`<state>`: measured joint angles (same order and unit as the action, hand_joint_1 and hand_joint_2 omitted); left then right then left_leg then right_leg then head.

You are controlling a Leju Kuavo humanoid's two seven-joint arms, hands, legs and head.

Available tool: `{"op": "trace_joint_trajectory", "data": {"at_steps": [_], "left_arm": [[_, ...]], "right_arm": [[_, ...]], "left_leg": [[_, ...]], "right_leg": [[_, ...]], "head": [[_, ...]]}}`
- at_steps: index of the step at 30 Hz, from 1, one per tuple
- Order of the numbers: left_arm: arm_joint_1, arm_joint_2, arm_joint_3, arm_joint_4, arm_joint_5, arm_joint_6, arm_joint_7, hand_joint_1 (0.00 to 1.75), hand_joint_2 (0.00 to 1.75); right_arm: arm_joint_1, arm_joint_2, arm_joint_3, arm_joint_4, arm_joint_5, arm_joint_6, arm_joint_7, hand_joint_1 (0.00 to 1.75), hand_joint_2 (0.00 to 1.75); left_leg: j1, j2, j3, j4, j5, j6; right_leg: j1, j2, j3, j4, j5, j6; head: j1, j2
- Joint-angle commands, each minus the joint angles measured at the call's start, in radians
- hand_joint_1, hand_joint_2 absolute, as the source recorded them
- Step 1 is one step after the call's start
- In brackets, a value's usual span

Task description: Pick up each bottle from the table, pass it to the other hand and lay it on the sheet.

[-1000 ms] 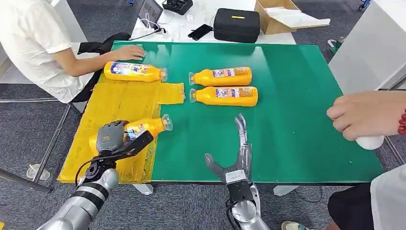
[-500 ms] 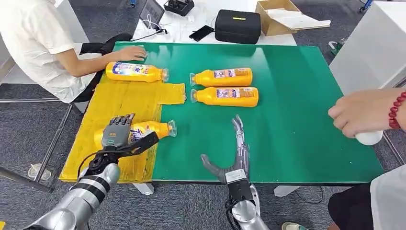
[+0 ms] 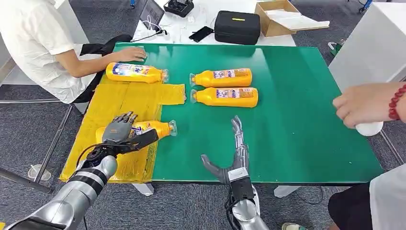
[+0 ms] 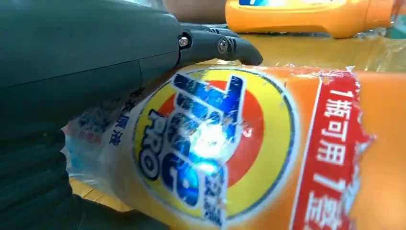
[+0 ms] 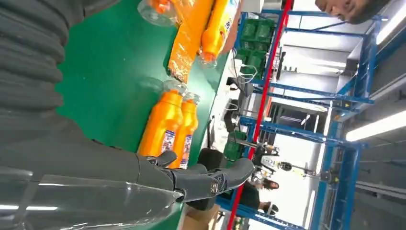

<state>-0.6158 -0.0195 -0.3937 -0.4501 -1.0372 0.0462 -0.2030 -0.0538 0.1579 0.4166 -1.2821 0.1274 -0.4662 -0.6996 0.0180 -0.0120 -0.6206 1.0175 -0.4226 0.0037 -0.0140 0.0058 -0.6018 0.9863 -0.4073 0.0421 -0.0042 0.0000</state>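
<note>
Head view: your left hand [image 3: 119,130] rests over the near bottle [image 3: 154,128] on the yellow sheet [image 3: 119,100]; whether it grips, you cannot tell.
Your right hand [image 3: 233,155] is open, holding nothing, above the green worktop [image 3: 297,110]. Expect stiff plastic with a glossy, slippery label; take the two waiting bottles [image 3: 222,86] mid-body. A person's hand [image 3: 366,108] sits near the right edge.
</note>
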Motion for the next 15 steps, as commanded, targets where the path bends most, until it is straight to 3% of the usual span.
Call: {"op": "trace_joint_trajectory", "data": {"at_steps": [1,10,13,15], "left_arm": [[0.025,0.004,-0.067,0.061,0.005,-0.019,-0.031,0.0,1.75],[0.044,0.003,-0.069,0.047,0.014,0.023,-0.052,0.0,1.75],[0.037,0.03,-0.198,0.025,-0.119,0.119,-0.066,0.0,1.75],[0.035,-0.003,-0.196,0.017,-0.093,0.09,-0.105,0.0,1.75]], "right_arm": [[-0.032,-0.002,-0.029,0.075,-0.003,0.008,0.001,0.0,1.75],[-0.028,0.004,-0.032,0.077,-0.013,0.012,0.001,0.0,1.75],[-0.013,-0.003,-0.024,0.072,-0.007,0.011,0.001,0.0,1.75],[-0.013,-0.006,-0.019,0.073,-0.004,0.001,0.001,0.0,1.75]], "left_leg": [[0.0,0.002,0.003,-0.001,0.0,0.001],[-0.001,0.003,0.004,-0.002,0.0,0.001],[0.0,0.002,0.003,-0.002,0.0,0.001],[0.0,0.001,0.002,-0.001,0.0,0.001]], "right_leg": [[0.0,0.001,0.002,-0.001,0.0,-0.001],[0.0,0.002,0.003,-0.002,0.0,-0.001],[0.0,0.001,0.003,-0.001,0.0,-0.001],[0.0,0.0,0.002,-0.001,0.0,-0.001]], "head": [[0.0,0.0],[0.0,0.0],[0.0,0.0],[0.0,0.0]]}}
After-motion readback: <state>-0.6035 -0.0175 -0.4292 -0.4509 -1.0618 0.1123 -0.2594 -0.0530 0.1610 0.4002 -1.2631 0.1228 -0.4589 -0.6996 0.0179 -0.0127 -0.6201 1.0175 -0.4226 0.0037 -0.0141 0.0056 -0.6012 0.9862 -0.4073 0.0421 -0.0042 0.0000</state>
